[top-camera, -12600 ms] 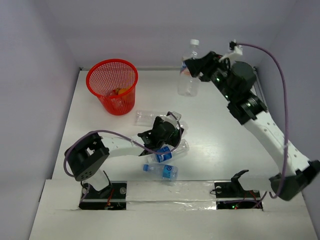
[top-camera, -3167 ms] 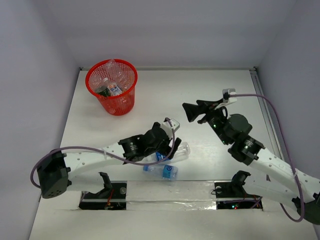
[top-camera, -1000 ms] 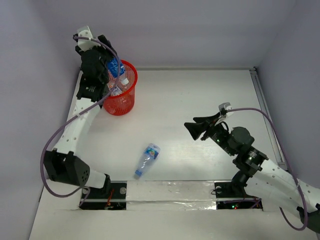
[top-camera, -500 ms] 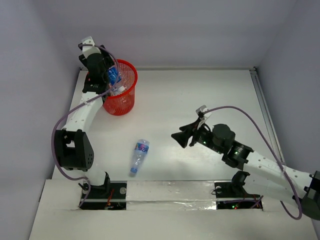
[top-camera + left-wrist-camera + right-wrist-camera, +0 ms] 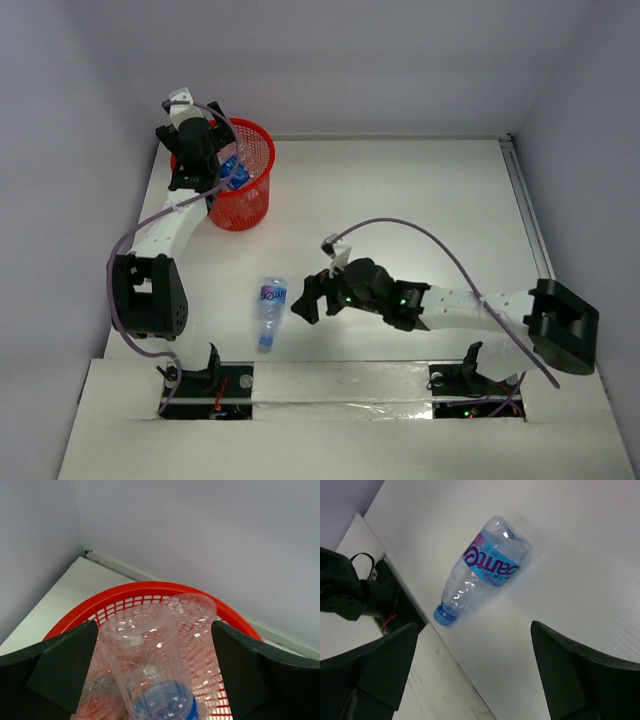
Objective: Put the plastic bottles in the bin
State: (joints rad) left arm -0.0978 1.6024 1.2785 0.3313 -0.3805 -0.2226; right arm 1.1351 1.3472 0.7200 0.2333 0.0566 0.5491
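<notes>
1. The workspace is a white tabletop, closed in by pale lilac walls.
2. One lying bottle is found on its side near the table's front edge, well apart from the bin (blue cap, blue label with purple lettering).
3. The red mesh bin is stood at the far left corner.
4. A blue-labelled bottle is seen base-up over the bin's mouth, between the left fingers; a second clear bottle is seen behind it, inside the rim.
5. The left gripper is held above the bin with its fingers spread wide; contact with the bottle cannot be told.
6. The right gripper is held just beside the lying bottle, fingers spread, with nothing pinched between them.
</notes>
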